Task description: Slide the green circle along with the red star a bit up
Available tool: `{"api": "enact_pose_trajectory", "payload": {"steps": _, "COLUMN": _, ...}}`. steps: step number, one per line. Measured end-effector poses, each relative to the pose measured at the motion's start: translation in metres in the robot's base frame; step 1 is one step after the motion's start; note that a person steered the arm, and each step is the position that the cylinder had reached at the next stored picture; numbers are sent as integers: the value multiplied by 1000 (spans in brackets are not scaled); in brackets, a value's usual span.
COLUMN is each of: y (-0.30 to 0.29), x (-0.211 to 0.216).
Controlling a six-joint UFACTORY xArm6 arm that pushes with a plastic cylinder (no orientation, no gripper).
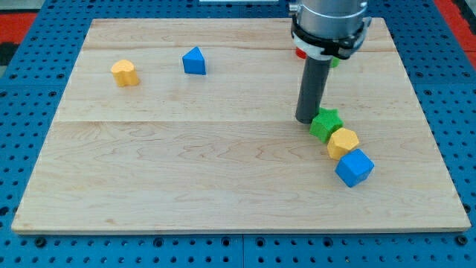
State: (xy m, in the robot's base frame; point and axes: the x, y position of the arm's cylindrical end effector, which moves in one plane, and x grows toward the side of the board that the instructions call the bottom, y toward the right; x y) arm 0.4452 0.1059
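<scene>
My tip [306, 119] rests on the board right of centre. A green star-shaped block [326, 124] touches it on the lower right. A sliver of red [300, 53] and a sliver of green [335, 62] show near the view's top, mostly hidden behind the arm's body; their shapes cannot be made out. Both lie above my tip.
A yellow block [343, 141] and a blue cube [354, 167] run in a diagonal line down-right from the green star. A blue triangle [194, 61] and a yellow block [125, 72] sit at the upper left. The wooden board [186, 171] lies on a blue pegboard.
</scene>
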Motion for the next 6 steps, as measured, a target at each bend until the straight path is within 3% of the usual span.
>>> {"api": "enact_pose_trajectory", "payload": {"steps": 1, "y": 7, "x": 3}}
{"api": "enact_pose_trajectory", "payload": {"steps": 2, "y": 15, "x": -22}}
{"api": "enact_pose_trajectory", "payload": {"steps": 4, "y": 68, "x": -80}}
{"api": "enact_pose_trajectory", "payload": {"steps": 6, "y": 70, "x": -154}}
